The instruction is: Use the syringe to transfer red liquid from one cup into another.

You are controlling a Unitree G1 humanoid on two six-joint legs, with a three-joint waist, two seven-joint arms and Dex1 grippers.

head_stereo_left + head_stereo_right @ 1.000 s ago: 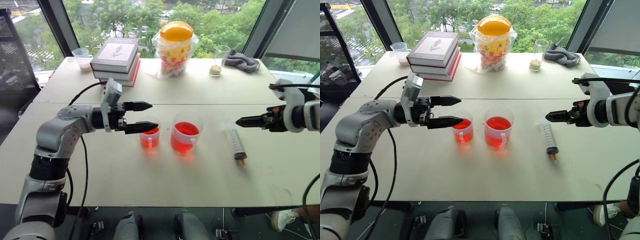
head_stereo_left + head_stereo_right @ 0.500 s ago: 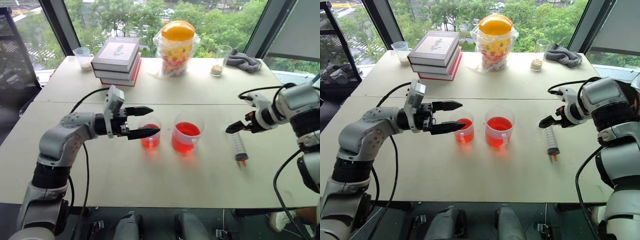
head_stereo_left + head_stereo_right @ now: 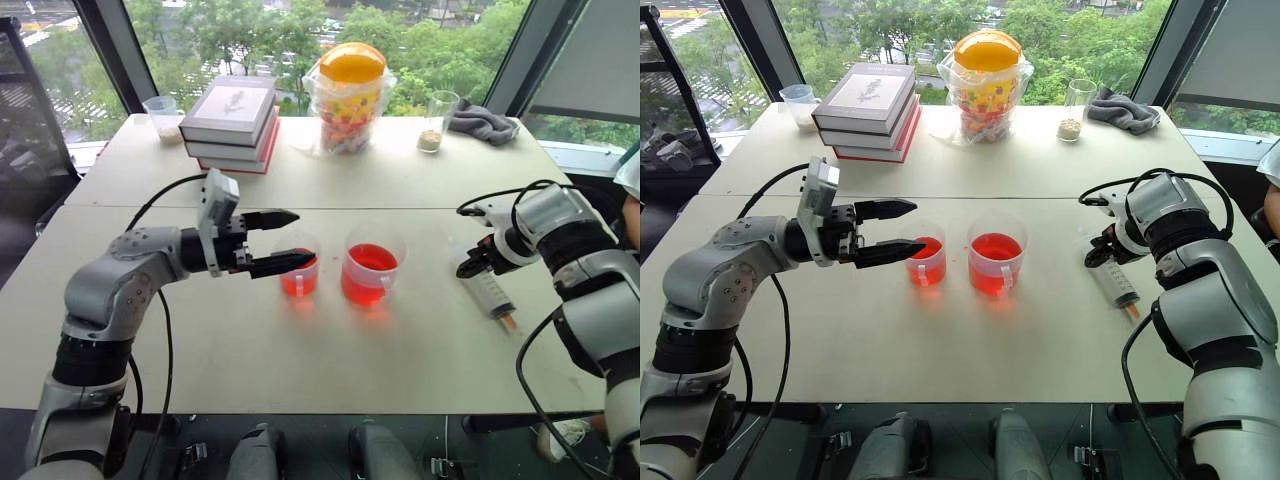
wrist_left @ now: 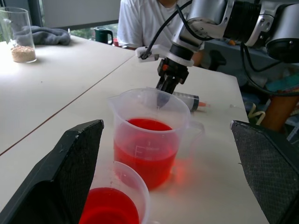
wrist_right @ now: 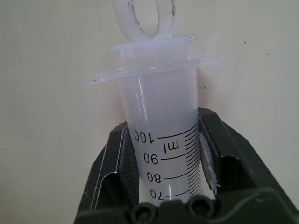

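Two red-filled cups stand mid-table, well in from the front edge: the wider cup [image 3: 372,266] about half full of red liquid [image 3: 372,258], the narrower cup [image 3: 299,270] just beside it. At the far edge stand a glass [image 3: 437,121] with beige grains and a small powder cup [image 3: 164,117]. The right gripper [image 3: 472,264] is clamped on the one syringe [image 3: 487,290] (lying toward the right edge). The left gripper [image 3: 282,240], fingers apart, hovers by the narrower cup.

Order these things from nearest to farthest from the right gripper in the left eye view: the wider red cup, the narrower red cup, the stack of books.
Measured from the right gripper:
1. The wider red cup, mid-table, on the gripper's left.
2. The narrower red cup, beyond the wider one, by the left gripper's open jaws.
3. The stack of books, at the far left of the table.
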